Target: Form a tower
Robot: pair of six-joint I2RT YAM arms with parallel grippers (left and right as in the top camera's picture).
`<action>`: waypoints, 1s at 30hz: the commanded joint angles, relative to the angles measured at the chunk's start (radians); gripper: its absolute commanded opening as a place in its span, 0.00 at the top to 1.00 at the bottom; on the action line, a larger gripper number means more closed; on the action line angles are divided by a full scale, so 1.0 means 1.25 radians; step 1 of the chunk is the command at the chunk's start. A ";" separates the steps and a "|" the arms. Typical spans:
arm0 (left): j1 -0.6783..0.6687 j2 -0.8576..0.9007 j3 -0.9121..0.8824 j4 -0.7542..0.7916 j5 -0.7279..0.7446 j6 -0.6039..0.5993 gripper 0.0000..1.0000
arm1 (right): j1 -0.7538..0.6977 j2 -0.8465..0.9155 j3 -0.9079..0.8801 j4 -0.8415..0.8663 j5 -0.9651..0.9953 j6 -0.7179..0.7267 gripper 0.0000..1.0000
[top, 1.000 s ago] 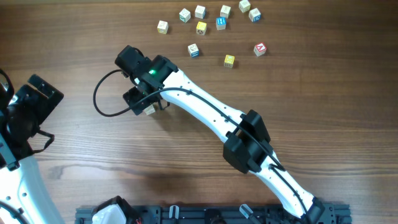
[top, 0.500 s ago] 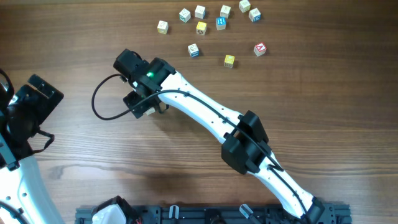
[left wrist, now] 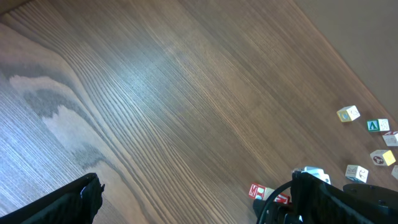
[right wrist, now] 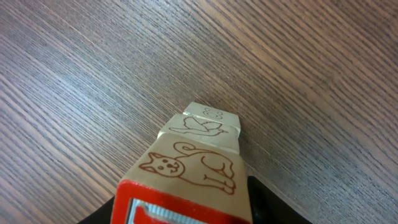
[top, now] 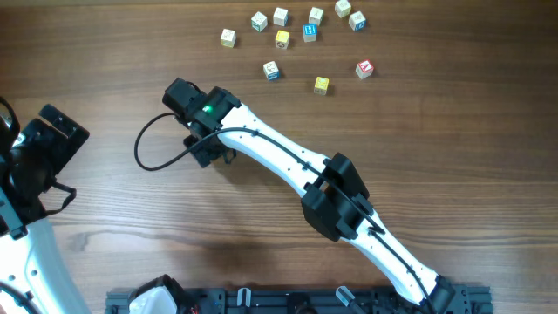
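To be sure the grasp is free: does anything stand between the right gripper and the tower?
Nothing visible does. The right gripper is directly over the tower, and only the table shows around it.

The tower (right wrist: pixel 198 163) stands upright on the table (right wrist: pixel 93 74): pale cubes with cat and bird drawings, red-topped.

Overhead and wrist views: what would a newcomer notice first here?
The long white-and-black right arm stretches diagonally across the brown wooden table. In the right wrist view, a stack of pale wooden picture cubes under a red-faced cube stands close up. Loose letter cubes lie scattered near the far edge.
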 commanded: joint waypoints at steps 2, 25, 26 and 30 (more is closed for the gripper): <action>0.006 -0.002 0.007 0.000 0.010 -0.004 0.00 | 0.004 0.016 -0.003 -0.006 0.010 0.001 0.54; 0.006 -0.002 0.007 -0.001 0.010 -0.005 0.00 | 0.003 -0.025 -0.002 0.081 0.041 -0.025 0.03; 0.006 -0.002 0.007 -0.001 0.010 -0.005 0.00 | 0.003 -0.020 -0.002 0.085 0.041 -0.026 0.05; 0.006 -0.002 0.007 -0.001 0.010 -0.005 0.00 | 0.003 0.012 -0.003 0.086 0.041 -0.026 0.10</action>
